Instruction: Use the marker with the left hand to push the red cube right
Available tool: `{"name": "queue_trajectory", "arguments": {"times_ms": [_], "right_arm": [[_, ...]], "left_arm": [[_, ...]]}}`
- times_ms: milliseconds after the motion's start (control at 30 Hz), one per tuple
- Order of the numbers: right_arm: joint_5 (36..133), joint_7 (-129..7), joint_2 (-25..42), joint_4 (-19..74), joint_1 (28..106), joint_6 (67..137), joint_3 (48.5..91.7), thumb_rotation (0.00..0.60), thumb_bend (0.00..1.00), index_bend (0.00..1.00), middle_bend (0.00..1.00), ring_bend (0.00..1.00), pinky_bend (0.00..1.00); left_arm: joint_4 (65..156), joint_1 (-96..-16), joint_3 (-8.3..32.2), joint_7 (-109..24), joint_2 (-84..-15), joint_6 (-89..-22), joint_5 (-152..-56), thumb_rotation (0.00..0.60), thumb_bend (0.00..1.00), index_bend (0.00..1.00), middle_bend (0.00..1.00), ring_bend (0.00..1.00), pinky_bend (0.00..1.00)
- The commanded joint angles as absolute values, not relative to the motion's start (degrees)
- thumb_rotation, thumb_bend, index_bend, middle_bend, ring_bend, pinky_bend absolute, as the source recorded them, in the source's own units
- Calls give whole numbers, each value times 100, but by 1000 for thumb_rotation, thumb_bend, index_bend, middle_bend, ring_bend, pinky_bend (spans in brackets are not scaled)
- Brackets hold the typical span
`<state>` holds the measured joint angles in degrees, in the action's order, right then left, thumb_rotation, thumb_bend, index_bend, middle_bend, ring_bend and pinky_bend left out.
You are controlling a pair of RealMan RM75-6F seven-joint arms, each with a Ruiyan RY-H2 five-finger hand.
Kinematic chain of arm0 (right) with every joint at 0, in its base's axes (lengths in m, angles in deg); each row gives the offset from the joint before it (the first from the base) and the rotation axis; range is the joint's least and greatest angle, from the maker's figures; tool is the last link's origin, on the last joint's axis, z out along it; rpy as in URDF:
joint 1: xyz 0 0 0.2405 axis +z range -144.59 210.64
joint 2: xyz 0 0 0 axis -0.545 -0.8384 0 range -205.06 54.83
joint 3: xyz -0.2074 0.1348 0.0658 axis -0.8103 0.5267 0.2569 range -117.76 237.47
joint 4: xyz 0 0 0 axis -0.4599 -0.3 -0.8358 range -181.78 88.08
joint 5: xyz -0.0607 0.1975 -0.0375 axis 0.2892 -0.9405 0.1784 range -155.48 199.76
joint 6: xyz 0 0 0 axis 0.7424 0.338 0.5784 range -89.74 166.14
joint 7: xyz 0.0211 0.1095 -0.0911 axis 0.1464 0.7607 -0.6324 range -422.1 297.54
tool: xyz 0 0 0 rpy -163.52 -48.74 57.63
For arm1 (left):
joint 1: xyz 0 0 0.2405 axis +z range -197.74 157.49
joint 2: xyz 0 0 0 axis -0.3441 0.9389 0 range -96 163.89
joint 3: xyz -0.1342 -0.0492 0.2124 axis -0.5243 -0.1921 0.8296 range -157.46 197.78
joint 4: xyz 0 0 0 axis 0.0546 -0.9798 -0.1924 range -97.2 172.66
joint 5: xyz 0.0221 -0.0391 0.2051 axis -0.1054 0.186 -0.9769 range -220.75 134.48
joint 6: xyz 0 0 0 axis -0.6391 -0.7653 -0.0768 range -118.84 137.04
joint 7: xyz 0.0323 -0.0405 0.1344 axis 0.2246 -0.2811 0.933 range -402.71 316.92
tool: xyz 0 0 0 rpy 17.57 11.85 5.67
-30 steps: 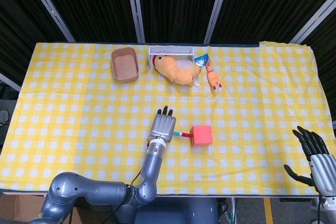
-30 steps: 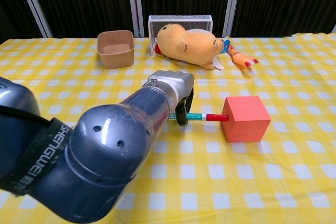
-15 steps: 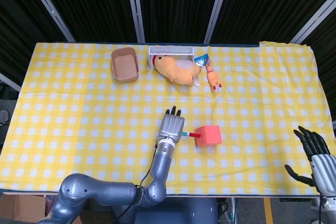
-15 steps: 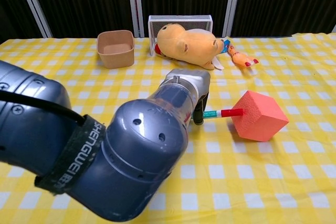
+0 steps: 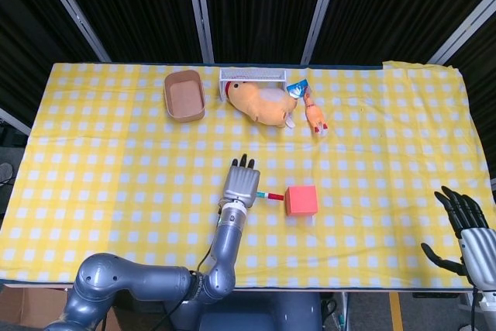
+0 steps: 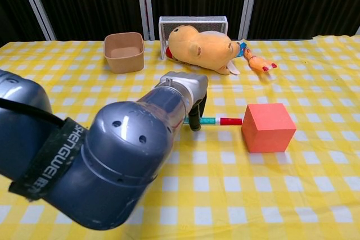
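The left hand (image 5: 241, 184) has its fingers (image 6: 196, 117) curled down around the marker (image 6: 212, 121), holding it low and level over the surface (image 5: 116, 160), which is covered in a yellow-and-white checked cloth. The marker sticks out to the right of the fist, teal along the barrel and red at the end, and that red end points at the left face of the red cube (image 6: 268, 127); from the chest view it looks to be touching or just short of it, and I cannot tell which. The cube sits flat on the cloth near the middle, just to the right of the hand, its sides roughly square to the checks.

Behind the hand, the left arm's grey forearm (image 6: 118, 155) fills the near left of the chest view.

Along the back edge lie a brown paper tray (image 5: 184, 95), a white wire rack (image 5: 252, 76), a yellow plush animal (image 5: 263, 104) on its side against the rack, and a small orange rubber chicken (image 5: 314, 115) just right of the plush.

The right hand (image 5: 469, 226) hangs well apart at the near right corner, over the edge of the cloth, fingers spread and holding nothing.
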<state>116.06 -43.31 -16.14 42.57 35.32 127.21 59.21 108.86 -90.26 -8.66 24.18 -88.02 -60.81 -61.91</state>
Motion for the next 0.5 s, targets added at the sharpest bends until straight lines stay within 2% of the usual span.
{"name": "queue_trajectory", "arguments": {"times_ms": [33,500], "right_arm": [[11606,-4331,-1614,4257,3531,12722,5921,600,321,0,0,0,0],[11599,-4374,-1611,4263,3527,12711,5919,600,321,0,0,0,0]], "left_arm": [[11142,-8862,-751,2527,-8571,-6181,-6148,600,452,610,129,40,150],[12800,-7860,99,2355,-7067,-6336,-6351,600,452,605,126,39,150]]}}
